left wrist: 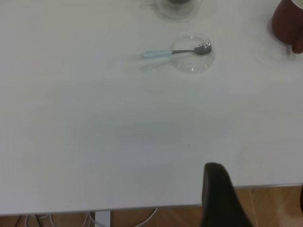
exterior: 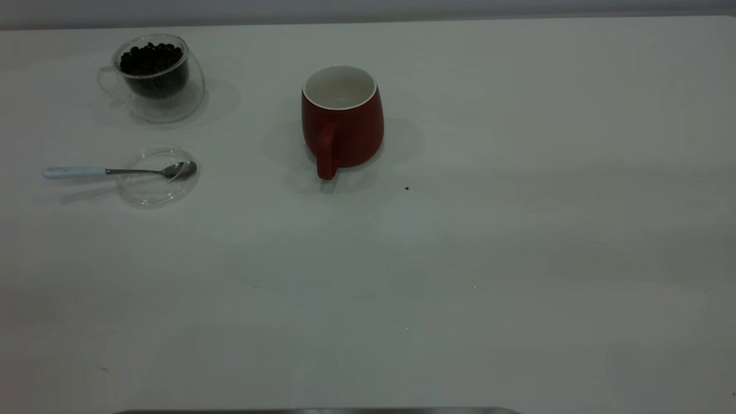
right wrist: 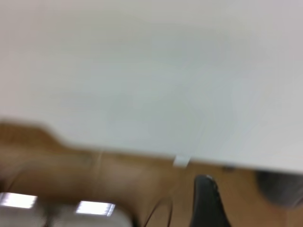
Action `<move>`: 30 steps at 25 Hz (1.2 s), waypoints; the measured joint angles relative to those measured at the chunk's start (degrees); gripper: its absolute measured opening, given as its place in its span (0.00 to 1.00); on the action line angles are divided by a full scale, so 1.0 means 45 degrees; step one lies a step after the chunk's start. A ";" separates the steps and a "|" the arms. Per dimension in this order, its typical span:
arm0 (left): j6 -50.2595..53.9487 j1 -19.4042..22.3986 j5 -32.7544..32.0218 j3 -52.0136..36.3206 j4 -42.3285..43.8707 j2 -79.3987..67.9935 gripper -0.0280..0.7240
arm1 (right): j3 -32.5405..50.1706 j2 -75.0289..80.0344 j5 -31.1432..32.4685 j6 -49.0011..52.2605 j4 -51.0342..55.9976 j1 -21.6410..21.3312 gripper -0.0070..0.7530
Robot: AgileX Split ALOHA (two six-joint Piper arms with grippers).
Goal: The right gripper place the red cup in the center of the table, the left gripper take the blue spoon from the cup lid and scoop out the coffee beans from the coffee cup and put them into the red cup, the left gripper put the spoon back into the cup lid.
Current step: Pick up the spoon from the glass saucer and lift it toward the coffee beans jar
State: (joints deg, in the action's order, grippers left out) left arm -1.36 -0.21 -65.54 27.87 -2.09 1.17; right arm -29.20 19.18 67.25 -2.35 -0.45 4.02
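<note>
1. White and plain, the tabletop (exterior: 517, 259) fills the room's view, with a grey wall strip at the back and a wood-coloured floor past its edge in the wrist views.
2. Roughly mid-tabletop stands the dark red matte ceramic cup (exterior: 344, 121), upright, white inside and empty, its loop handle turned toward the near edge. A tiny dark speck (exterior: 407, 188) lies just beside it.
3. Well off to the left side sits the clear double-walled glass coffee cup (exterior: 155, 77), filled with dark brown coffee beans (exterior: 152, 59).
4. Nearer than that glass lies the flat clear round cup lid (exterior: 156, 178). The small spoon with the pale blue handle (exterior: 86, 171) rests with its metal bowl on the lid and its handle reaching out over the bare tabletop, away from the red cup.
5. Neither arm shows in the exterior view. The left hand (left wrist: 222, 198) is only a black tip over the near edge; the right hand (right wrist: 208, 203) likewise hangs off the tabletop. Both are spread open.
6. To my eye the red cup is placed, so fetching the spoon is next.
7. I would bring the left hand down over the blue handle, clear of the lid rim, and pinch across its width, lifting level so the lid does not skid.
</note>
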 joint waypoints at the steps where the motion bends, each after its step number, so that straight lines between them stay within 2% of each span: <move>1: 0.0000 0.0000 0.0000 0.0000 0.0000 0.0000 0.65 | 0.0028 -0.0344 -0.0219 -0.0143 -0.0145 -0.0184 0.69; 4: 0.0000 0.0000 0.0000 0.0000 0.0000 0.0000 0.65 | 0.0342 -0.1400 -0.0735 -0.0391 -0.0690 -0.0500 0.69; 11: 0.0000 0.0000 0.0000 0.0000 0.0000 0.0000 0.65 | 0.0547 -0.3379 -0.0702 -0.0405 -0.0871 -0.0557 0.69; 14: 0.0000 0.0000 0.0000 0.0000 0.0000 0.0000 0.65 | 0.0547 -0.4380 -0.0690 -0.0405 -0.0881 -0.0894 0.69; 18: 0.0000 0.0000 0.0000 0.0000 0.0000 0.0000 0.65 | 0.0547 -0.4468 -0.0665 -0.0394 -0.0869 -0.1319 0.69; 30: 0.0012 0.0000 0.0000 0.0000 0.0000 0.0000 0.65 | 0.0547 -0.4468 -0.0649 -0.0394 -0.0733 -0.1151 0.69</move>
State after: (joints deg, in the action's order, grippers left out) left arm -1.31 -0.21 -65.54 27.87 -2.09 1.17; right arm -26.74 -0.92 64.33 -4.12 -3.74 -1.16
